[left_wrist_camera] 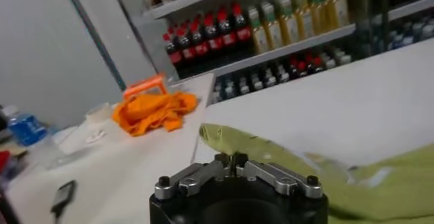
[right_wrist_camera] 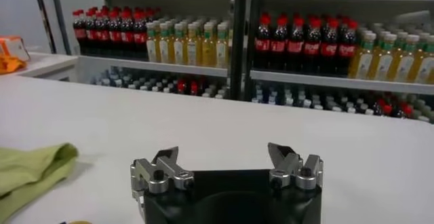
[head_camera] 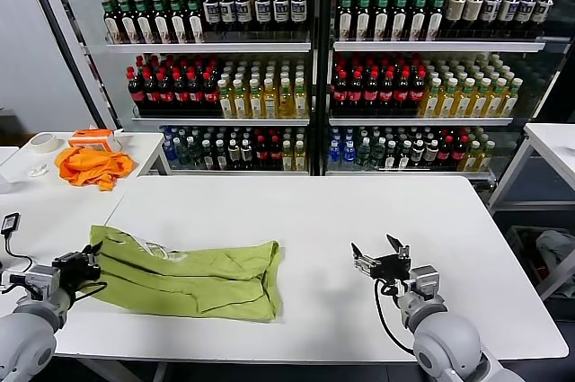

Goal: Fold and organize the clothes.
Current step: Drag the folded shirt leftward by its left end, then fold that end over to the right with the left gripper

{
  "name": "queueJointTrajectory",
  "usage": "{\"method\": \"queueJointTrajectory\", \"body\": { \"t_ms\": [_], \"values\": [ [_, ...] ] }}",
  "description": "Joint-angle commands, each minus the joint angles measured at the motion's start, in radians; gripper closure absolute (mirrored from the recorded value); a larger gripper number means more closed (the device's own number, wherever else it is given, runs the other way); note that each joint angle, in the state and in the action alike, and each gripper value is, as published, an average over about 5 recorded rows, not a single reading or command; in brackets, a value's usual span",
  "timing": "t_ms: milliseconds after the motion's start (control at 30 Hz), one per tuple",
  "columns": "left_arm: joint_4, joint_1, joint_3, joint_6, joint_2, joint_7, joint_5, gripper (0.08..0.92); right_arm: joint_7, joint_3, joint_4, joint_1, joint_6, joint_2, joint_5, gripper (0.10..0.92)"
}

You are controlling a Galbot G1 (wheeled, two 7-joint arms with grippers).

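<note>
The lime T-shirt point(head_camera: 193, 274) lies folded into a rough band on the white table point(head_camera: 314, 220), left of centre. My left gripper point(head_camera: 90, 259) is shut on the shirt's left edge; in the left wrist view point(left_wrist_camera: 231, 159) its jaws pinch the green fabric point(left_wrist_camera: 271, 152), which runs away from them. My right gripper point(head_camera: 379, 256) is open and empty over bare table, well to the right of the shirt. In the right wrist view point(right_wrist_camera: 226, 156) its jaws stand wide apart, with the shirt's end point(right_wrist_camera: 30, 171) off to one side.
A bright orange cloth point(head_camera: 92, 166) and an orange box point(head_camera: 94, 138) lie on a side table at the back left, with a tape roll point(head_camera: 42, 142). Shelves of bottles point(head_camera: 314, 67) stand behind the table. A black device point(head_camera: 10, 223) lies at the left.
</note>
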Motion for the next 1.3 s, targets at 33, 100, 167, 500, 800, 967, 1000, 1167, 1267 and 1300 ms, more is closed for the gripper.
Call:
{"method": "queueJointTrajectory", "body": {
  "t_ms": [33, 100, 167, 500, 800, 967, 1000, 1167, 1267, 1300],
  "values": [
    [-0.223, -0.006, 0.046, 0.052, -0.037, 0.002, -0.348, 0.907, -0.004, 0.029, 0.003, -0.028, 0.005, -0.005, -0.002, 0.203],
    [-0.230, -0.031, 0.082, 0.058, -0.043, -0.008, -0.373, 0.907, -0.005, 0.039, 0.004, -0.039, 0.006, -0.004, -0.003, 0.203],
    [-0.224, -0.063, 0.118, 0.065, -0.047, -0.017, -0.390, 0.907, -0.005, 0.047, 0.005, -0.046, 0.008, -0.003, -0.006, 0.203],
    [-0.184, -0.153, 0.233, 0.062, -0.073, -0.014, -0.377, 0.907, -0.004, 0.077, 0.011, -0.078, 0.006, 0.015, -0.020, 0.203],
    [-0.151, -0.266, 0.355, 0.061, -0.123, -0.009, -0.330, 0.907, 0.000, 0.089, 0.031, -0.090, 0.001, 0.013, -0.028, 0.203],
    [-0.133, -0.302, 0.413, 0.059, -0.146, -0.011, -0.302, 0.907, 0.004, 0.081, 0.026, -0.086, -0.002, 0.013, -0.031, 0.203],
    [-0.134, -0.305, 0.418, 0.059, -0.147, -0.011, -0.303, 0.907, 0.004, 0.079, 0.024, -0.086, -0.002, 0.013, -0.033, 0.203],
    [-0.130, -0.329, 0.445, 0.061, -0.150, -0.003, -0.311, 0.907, 0.005, 0.073, 0.022, -0.087, -0.003, 0.011, -0.036, 0.203],
    [-0.123, -0.343, 0.469, 0.063, -0.168, -0.002, -0.313, 0.907, 0.006, 0.073, 0.022, -0.087, -0.004, -0.001, -0.035, 0.203],
    [-0.121, -0.346, 0.478, 0.063, -0.175, -0.002, -0.311, 0.907, 0.006, 0.073, 0.022, -0.086, -0.005, -0.006, -0.034, 0.203]
  ]
}}
